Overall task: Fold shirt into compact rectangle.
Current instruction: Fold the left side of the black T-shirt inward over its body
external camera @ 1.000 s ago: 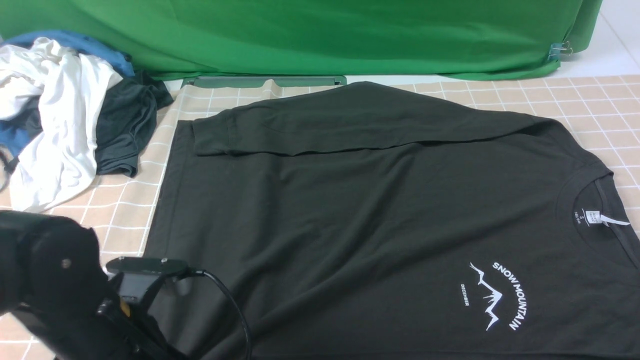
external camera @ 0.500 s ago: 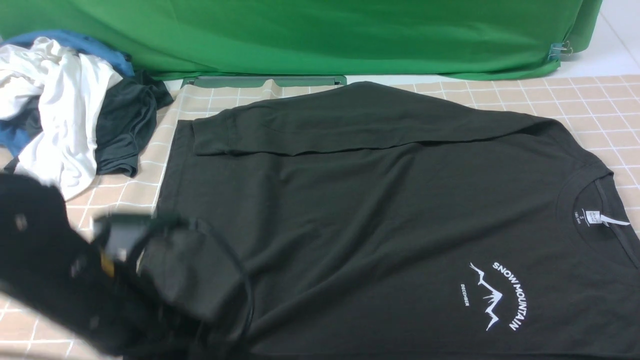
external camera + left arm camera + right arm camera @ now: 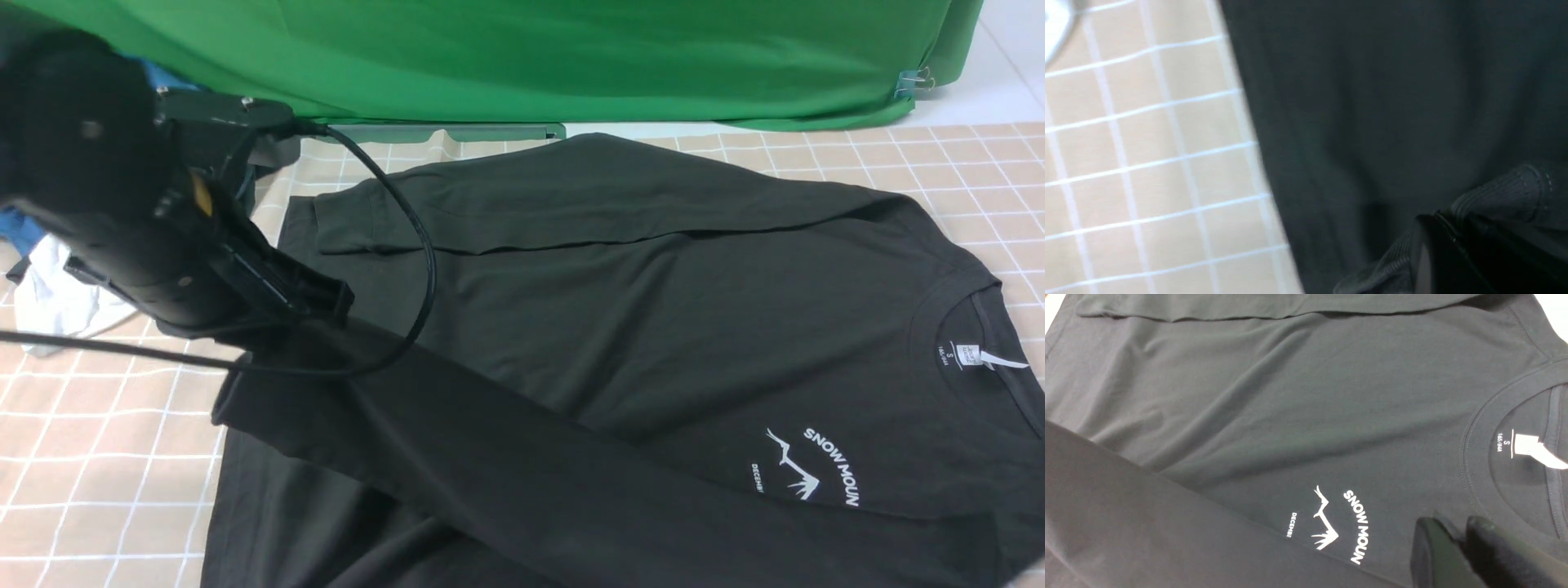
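Across the middle of the checked surface (image 3: 98,457), the black shirt (image 3: 653,327) is lying flat, its collar pointing to 3 o'clock. Over at 9 o'clock the left end effector (image 3: 318,314) is pinching the ribbed cuff (image 3: 1506,192), holding that sleeve (image 3: 490,457) slantwise over the body toward 5 o'clock. Whether the right end effector (image 3: 1461,547) is gripping anything beside the print, I cannot tell

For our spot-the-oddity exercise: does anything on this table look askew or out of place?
The near sleeve of the shirt lies slantwise across the body, hiding part of the white print. The left claw pinches its cuff. No damage or spill shows.
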`<state>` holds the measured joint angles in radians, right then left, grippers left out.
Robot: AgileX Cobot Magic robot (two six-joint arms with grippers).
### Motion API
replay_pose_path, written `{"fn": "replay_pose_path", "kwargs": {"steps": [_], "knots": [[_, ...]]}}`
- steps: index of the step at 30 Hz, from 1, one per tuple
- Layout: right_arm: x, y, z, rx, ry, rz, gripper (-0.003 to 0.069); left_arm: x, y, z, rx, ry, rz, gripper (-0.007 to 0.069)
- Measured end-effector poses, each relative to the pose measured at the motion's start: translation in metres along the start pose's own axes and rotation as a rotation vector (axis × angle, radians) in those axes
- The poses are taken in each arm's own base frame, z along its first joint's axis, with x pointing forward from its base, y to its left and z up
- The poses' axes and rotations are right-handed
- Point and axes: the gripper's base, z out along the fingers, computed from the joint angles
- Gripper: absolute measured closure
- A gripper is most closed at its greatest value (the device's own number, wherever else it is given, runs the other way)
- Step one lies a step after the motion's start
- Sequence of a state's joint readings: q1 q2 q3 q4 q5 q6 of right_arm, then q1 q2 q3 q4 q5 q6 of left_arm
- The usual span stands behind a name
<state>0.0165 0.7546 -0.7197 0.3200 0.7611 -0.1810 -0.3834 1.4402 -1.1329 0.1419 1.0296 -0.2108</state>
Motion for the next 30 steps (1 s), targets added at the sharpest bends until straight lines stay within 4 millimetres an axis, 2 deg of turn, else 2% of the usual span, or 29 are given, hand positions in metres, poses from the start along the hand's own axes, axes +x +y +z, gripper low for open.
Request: {"fn": "replay_pose_path", "kwargs": {"steps": [8,16,20,23,24,27,29,30], "knots": [[0.000,0.000,0.000,0.000,0.000,0.000,0.0515,-0.030,0.016,0.022,-0.049,-0.015,-0.049,0.0589],[0.000,0.000,0.000,-0.002,-0.001,0.003,0.0515,-0.041,0.015,0.033,-0.052,-0.066,-0.005,0.0587],[0.000,0.000,0.000,-0.002,-0.001,0.003,0.0515,-0.043,0.016,0.038,-0.071,-0.070,0.013,0.0561],[0.000,0.000,0.000,-0.003,-0.001,0.003,0.0515,-0.046,0.019,0.044,-0.114,-0.062,0.028,0.0452],[0.000,0.000,0.000,-0.003,-0.001,0.003,0.0515,-0.046,0.019,0.044,-0.118,-0.061,0.028,0.0445],[0.000,0.000,0.000,-0.003,-0.001,0.003,0.0515,-0.056,0.029,0.049,-0.132,-0.054,-0.042,0.0303],[0.000,0.000,0.000,-0.003,-0.001,0.003,0.0515,-0.060,0.035,0.051,-0.127,-0.051,-0.078,0.0272],[0.000,0.000,0.000,-0.003,-0.001,0.003,0.0515,-0.069,0.043,0.053,-0.103,-0.056,-0.137,0.0226]]}}
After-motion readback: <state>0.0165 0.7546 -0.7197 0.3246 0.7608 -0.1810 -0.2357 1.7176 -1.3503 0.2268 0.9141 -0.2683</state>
